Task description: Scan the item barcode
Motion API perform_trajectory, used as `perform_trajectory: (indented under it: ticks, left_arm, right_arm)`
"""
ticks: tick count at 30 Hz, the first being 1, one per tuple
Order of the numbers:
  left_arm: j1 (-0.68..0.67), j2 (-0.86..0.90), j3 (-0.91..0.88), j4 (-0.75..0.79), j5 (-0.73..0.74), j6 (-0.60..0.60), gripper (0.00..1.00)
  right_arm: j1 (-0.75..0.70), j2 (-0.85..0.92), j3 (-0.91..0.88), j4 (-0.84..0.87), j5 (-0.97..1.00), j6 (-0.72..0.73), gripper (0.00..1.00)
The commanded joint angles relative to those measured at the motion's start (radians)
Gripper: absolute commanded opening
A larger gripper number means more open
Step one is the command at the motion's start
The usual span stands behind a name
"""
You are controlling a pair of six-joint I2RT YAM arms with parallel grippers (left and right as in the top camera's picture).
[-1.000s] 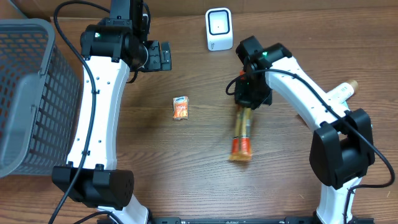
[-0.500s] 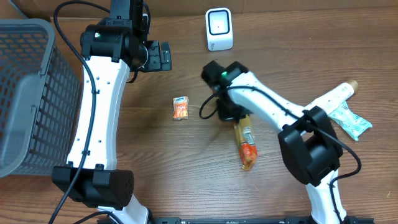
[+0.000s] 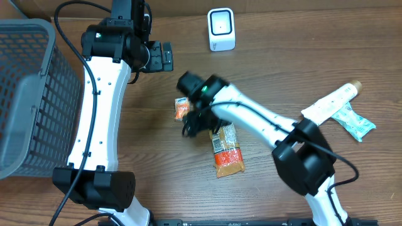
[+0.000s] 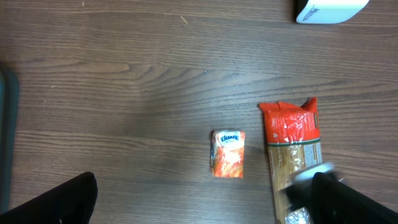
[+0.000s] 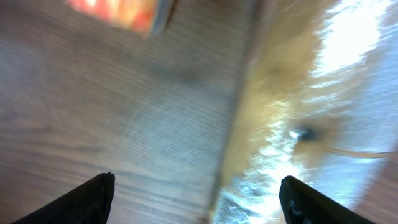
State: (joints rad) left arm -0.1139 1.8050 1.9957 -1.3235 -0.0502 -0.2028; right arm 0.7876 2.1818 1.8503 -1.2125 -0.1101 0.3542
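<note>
The right hand (image 5: 198, 180) slid across the bench (image 3: 176, 182) and opened, dropping the long orange-and-clear pasta bag (image 3: 226, 152). Far from the white box scanner (image 3: 221, 29), it might never get scanned.

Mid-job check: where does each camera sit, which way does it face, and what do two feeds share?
Overhead: fixed above the table, looking straight down; left arm, right arm, basket and scanner show.
Left wrist: on the left arm, looking down; the open left gripper frames tissue pack and orange package.
Right wrist: low over the table, blurred; the open right gripper hangs over the package's clear middle.
Shared: overhead and left wrist both show pack, package and scanner.
</note>
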Motion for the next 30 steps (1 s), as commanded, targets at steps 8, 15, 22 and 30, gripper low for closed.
perform_trajectory:
  ticks: [8, 15, 22, 30]
  left_arm:
    - [0.002, 0.008, -0.002, 0.000, -0.009, -0.007, 1.00]
    - [0.002, 0.008, -0.003, 0.000, -0.009, -0.007, 1.00]
    - [0.002, 0.008, -0.002, 0.000, -0.009, -0.007, 1.00]
    - [0.002, 0.008, -0.003, 0.000, -0.009, -0.007, 1.00]
  right_arm:
    - [-0.331, -0.060, 0.214, -0.179, -0.201, -0.189, 0.84]
    - [-0.303, -0.059, 0.115, -0.159, -0.361, -0.254, 0.77]
    - [-0.119, -0.059, -0.063, -0.010, -0.417, -0.154, 0.77]
    - [-0.011, -0.059, -0.249, 0.029, -0.359, -0.084, 0.77]
